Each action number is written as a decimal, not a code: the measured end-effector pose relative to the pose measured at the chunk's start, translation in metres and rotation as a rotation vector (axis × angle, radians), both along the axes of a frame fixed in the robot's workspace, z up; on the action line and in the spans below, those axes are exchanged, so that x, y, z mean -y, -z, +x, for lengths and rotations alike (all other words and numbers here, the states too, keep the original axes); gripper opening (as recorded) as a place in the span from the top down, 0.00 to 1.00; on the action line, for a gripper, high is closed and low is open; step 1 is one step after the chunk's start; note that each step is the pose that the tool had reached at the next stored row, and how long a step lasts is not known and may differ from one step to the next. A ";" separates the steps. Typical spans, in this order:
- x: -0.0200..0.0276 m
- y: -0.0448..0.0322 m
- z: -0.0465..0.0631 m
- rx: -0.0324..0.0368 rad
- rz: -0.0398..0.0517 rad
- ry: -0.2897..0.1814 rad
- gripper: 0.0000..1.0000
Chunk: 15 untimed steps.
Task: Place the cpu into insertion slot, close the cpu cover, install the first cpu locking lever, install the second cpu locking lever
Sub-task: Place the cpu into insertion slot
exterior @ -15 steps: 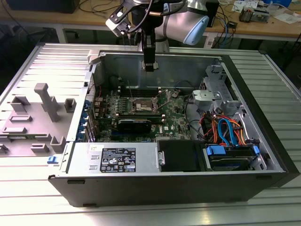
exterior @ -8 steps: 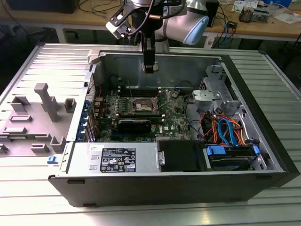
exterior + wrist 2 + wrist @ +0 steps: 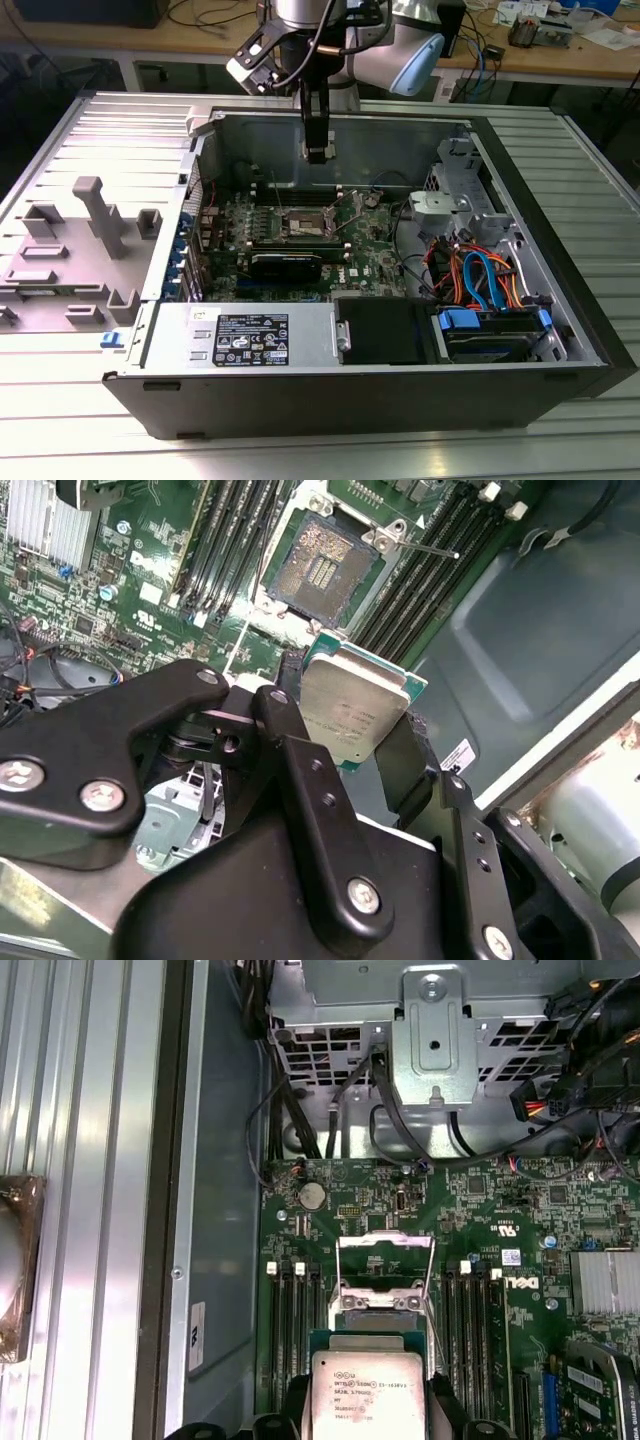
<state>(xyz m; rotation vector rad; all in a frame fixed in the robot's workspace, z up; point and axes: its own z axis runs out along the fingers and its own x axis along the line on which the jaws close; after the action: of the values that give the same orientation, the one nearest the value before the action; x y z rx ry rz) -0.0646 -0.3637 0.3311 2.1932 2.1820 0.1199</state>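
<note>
My pincer (image 3: pixel 350 725) hangs over the open computer case (image 3: pixel 390 150), its two black fingers (image 3: pixel 290 715) clamped on opposite edges of the cpu (image 3: pixel 355 705), whose grey metal lid faces the second wrist view. The insertion slot (image 3: pixel 322 565) sits bare on the green motherboard (image 3: pixel 110 620), straight beyond the fingertips and well apart from the chip. The cpu cover (image 3: pixel 385 1241) stands swung up past the slot, so I judge the path along the pincer's own axis unobstructed.
</note>
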 end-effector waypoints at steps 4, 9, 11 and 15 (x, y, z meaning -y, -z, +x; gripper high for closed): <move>0.0005 0.0005 0.000 -0.0001 -0.0001 0.003 0.46; 0.0005 0.0020 0.000 0.0000 0.0000 0.031 0.46; 0.0005 0.0024 0.000 0.0000 0.0000 0.050 0.46; 0.0005 0.0028 0.000 0.0000 0.0001 0.052 0.46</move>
<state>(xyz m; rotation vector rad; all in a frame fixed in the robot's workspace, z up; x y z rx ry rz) -0.0646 -0.3642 0.3284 2.2479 2.1228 0.1181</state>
